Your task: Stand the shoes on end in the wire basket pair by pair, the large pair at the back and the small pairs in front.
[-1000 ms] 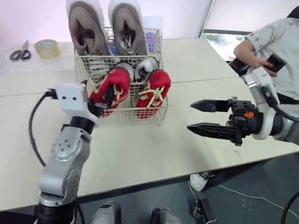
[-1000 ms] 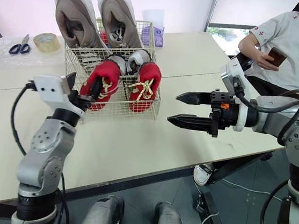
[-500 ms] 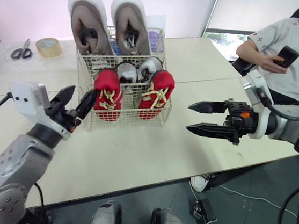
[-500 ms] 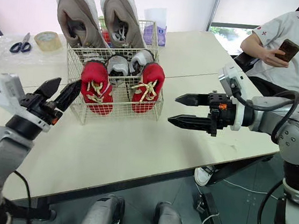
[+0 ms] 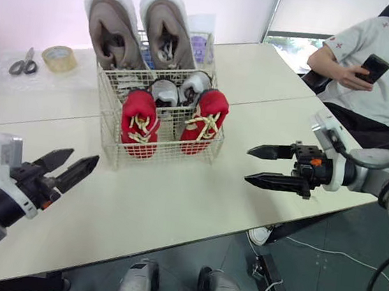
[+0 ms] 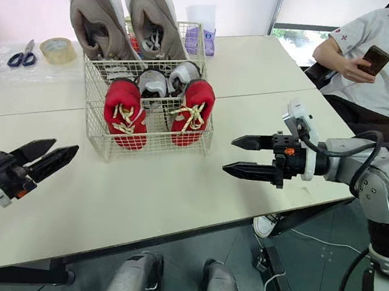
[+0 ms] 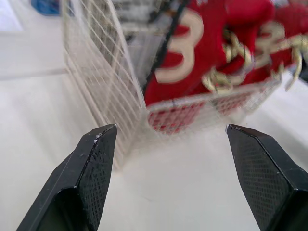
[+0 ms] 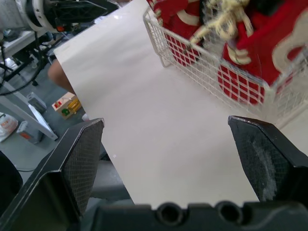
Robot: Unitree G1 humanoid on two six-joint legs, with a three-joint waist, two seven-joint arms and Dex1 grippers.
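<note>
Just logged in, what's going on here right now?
Three pairs stand on end in the wire basket: the large tan pair at the back, a small grey pair and a small red pair in front. The left claw and right claw are both open and empty, hovering over the table to either side of the basket.

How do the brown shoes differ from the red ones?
The brown shoes are larger, stand at the back of the wire basket and rise well above its rim; the red shoes are smaller, stand in front and only just top it. Both pairs stand on end.
</note>
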